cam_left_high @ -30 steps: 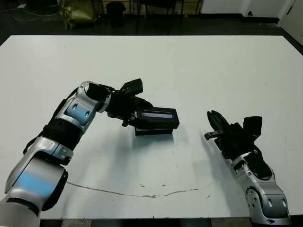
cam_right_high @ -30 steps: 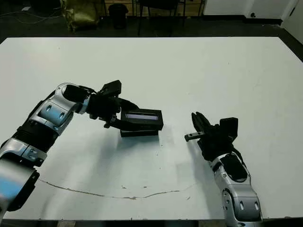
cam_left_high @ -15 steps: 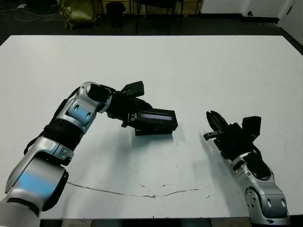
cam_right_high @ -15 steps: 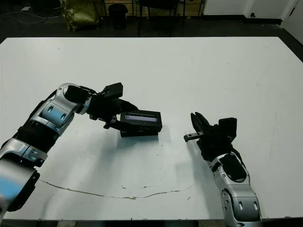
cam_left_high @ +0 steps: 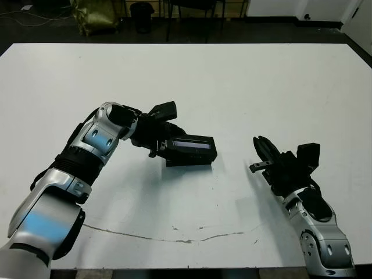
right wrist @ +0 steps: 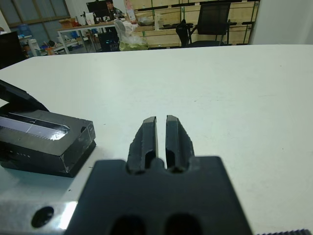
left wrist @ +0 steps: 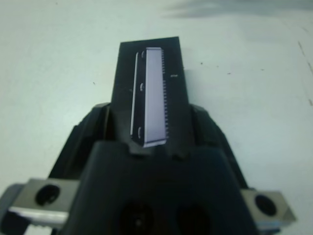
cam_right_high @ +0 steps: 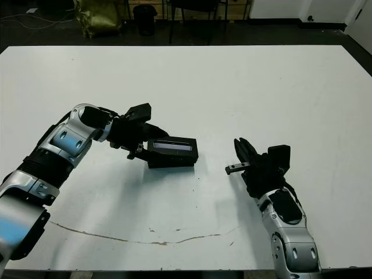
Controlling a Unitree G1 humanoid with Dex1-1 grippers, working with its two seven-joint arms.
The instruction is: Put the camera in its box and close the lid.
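On the white table, a little left of centre, the lid with its pale lavender stripe sits on top of the box, and only a thin dark edge of the box shows beneath it at the near side. The lid looks slightly tilted, its right end lower and its left end raised where the left tool has hold of it. In the left wrist view the two black fingers flank the near end of the lid on either side, clenched against its long edges, with the striped top running away from the tool body. The left arm reaches in from the near left, its elbow bent and its wrist pointing toward the right. The camera cannot be seen in any view; whether it lies under the lid cannot be told. The right tool hovers near the table well to the right of the box, apart from it, holding nothing. In the right wrist view its fingers stand side by side, pressed nearly together with only a thin slit between them, and the lid and box lie off to one side on the table.
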